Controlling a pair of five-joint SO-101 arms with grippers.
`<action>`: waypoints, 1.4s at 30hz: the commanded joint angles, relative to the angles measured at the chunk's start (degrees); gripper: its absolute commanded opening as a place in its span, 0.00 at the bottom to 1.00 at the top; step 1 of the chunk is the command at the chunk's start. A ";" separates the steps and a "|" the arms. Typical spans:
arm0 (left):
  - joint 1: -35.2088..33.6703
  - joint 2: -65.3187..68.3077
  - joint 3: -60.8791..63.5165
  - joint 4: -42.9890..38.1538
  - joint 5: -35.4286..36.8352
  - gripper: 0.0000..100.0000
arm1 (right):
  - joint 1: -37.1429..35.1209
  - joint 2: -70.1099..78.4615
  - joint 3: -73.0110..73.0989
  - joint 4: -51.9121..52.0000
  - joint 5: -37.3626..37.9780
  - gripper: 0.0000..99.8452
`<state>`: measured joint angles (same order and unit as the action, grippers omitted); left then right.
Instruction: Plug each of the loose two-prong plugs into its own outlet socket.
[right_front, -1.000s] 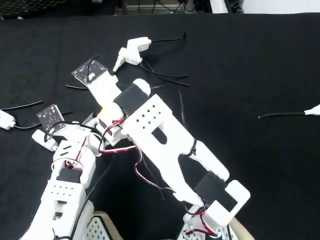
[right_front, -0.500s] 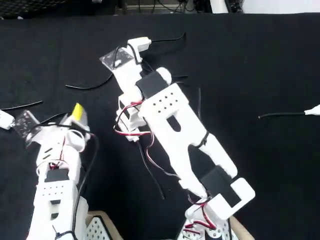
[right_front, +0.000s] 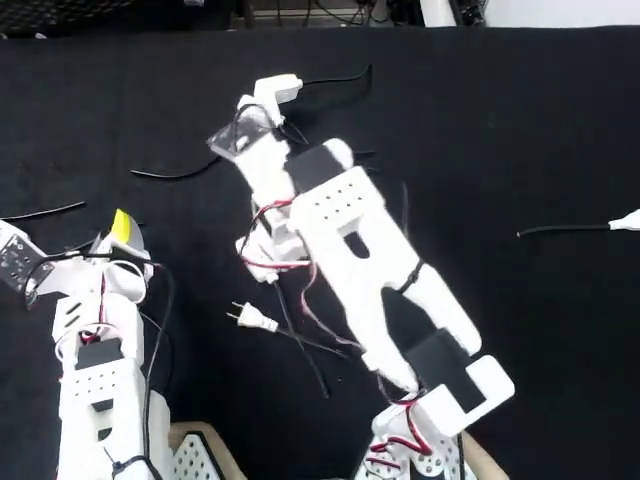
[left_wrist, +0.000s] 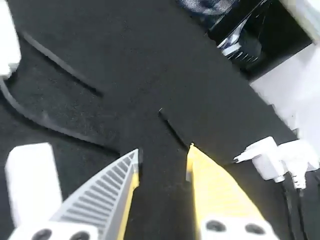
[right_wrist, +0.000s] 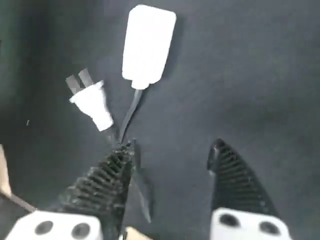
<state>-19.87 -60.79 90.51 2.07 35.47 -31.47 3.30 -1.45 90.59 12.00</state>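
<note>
High view, from the left: left arm (right_front: 100, 370) at the left side of the table (right_front: 500, 120), left gripper (left_wrist: 163, 150) low over the cloth, grey and yellow fingers spread with nothing between them. Next along, middle plug (right_front: 252, 318) flat on the cloth between the two arms, close to the right gripper. Long axis close to left-right with a slight tilt, prongs toward the left arm, cable (right_front: 305, 338) trailing right under the right arm (right_front: 350, 230). Farther up the table, right gripper (right_wrist: 172, 144) with jaws apart and empty, just short of that same plug (right_wrist: 92, 105) and a white socket (right_wrist: 148, 42), side by side, near but not touching. That plug's long axis slanted, prongs pointing away from the gripper and past the socket's side. Socket lengthwise away from the gripper, lead (right_wrist: 129, 112) coming back toward the black fingers, slotted end probably the far one. At the far right edge, another white cable end (right_front: 627, 220), too small to tell plug from socket. Risk on closing here: pinching the socket's lead instead of the plug body, with that lead right beside one finger, then dragging the socket off line. Prongs aimed wrong for a straight push, likely to shove both pieces rather than mate them; turn needed first. Risk too of snagging the cable under the right arm and tugging the middle plug askew.
</note>
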 joint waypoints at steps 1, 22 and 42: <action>0.84 -0.88 -2.42 -3.52 0.70 0.16 | 2.11 -1.98 0.13 -6.24 -3.34 0.23; 0.31 -0.88 -2.33 -3.34 0.70 0.16 | -10.37 20.70 -3.30 -22.33 -15.56 0.23; 0.22 -0.88 -1.98 -3.25 0.70 0.16 | -5.19 28.44 -6.55 -16.26 -10.02 0.03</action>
<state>-19.60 -60.79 90.51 -0.13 35.82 -36.66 31.34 -4.62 69.93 1.36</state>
